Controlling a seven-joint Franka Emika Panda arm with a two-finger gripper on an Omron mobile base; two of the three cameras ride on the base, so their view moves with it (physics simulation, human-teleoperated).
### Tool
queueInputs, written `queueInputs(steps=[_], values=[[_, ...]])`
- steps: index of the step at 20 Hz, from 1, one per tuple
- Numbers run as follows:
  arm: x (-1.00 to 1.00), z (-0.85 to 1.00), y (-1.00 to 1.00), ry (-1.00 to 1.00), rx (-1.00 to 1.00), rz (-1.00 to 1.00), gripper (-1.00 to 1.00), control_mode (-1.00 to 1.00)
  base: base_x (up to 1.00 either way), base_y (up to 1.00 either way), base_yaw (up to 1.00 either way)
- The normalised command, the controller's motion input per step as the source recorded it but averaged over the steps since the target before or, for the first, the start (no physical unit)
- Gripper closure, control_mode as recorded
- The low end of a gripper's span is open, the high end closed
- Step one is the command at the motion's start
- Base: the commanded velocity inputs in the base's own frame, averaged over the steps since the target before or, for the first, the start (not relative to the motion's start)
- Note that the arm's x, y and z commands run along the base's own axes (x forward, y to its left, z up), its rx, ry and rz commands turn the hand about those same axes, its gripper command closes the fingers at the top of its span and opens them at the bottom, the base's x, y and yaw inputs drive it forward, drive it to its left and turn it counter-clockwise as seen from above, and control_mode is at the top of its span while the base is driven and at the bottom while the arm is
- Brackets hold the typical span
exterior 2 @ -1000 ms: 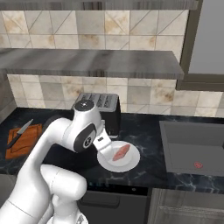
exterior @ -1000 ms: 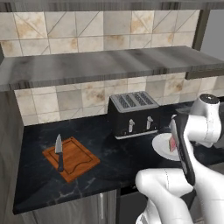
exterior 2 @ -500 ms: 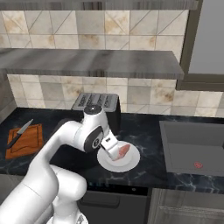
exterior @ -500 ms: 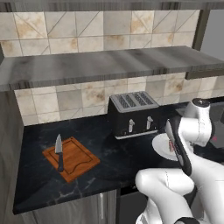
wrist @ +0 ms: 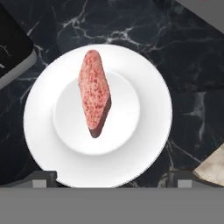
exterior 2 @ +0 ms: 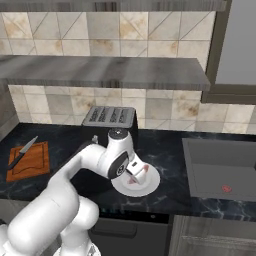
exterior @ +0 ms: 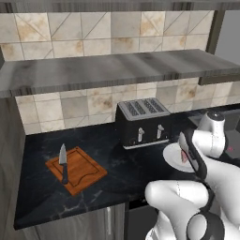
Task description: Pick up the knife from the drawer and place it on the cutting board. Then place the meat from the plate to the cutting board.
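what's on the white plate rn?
One piece of red meat lies in the middle of the white plate, nothing else on it. The open gripper hangs above. In the left base view the arm covers part of the plate.

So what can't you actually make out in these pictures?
- Plate, left base view: its right part is hidden behind the arm.
- Meat, right base view: partly covered by the hand.
- Knife, right base view: too small for detail.
- Toaster, hand view: cut off by the left edge.
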Motion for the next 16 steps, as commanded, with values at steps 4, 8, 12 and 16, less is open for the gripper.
queueInputs(steps=[4, 8, 12, 16], values=[[0.3, -0.2, -0.07, 0.0, 0.0, 0.08, -1.0, -1.0, 0.0, 0.0, 0.0], [0.26, -0.24, -0.01, 0.0, 0.0, 0.09, -1.0, -1.0, 0.0, 0.0, 0.0], [0.23, -0.27, 0.0, 0.0, 0.0, 0.08, -1.0, -1.0, 0.0, 0.0, 0.0], [0.21, -0.26, -0.01, 0.0, 0.0, 0.07, -1.0, -1.0, 0.0, 0.0, 0.0]])
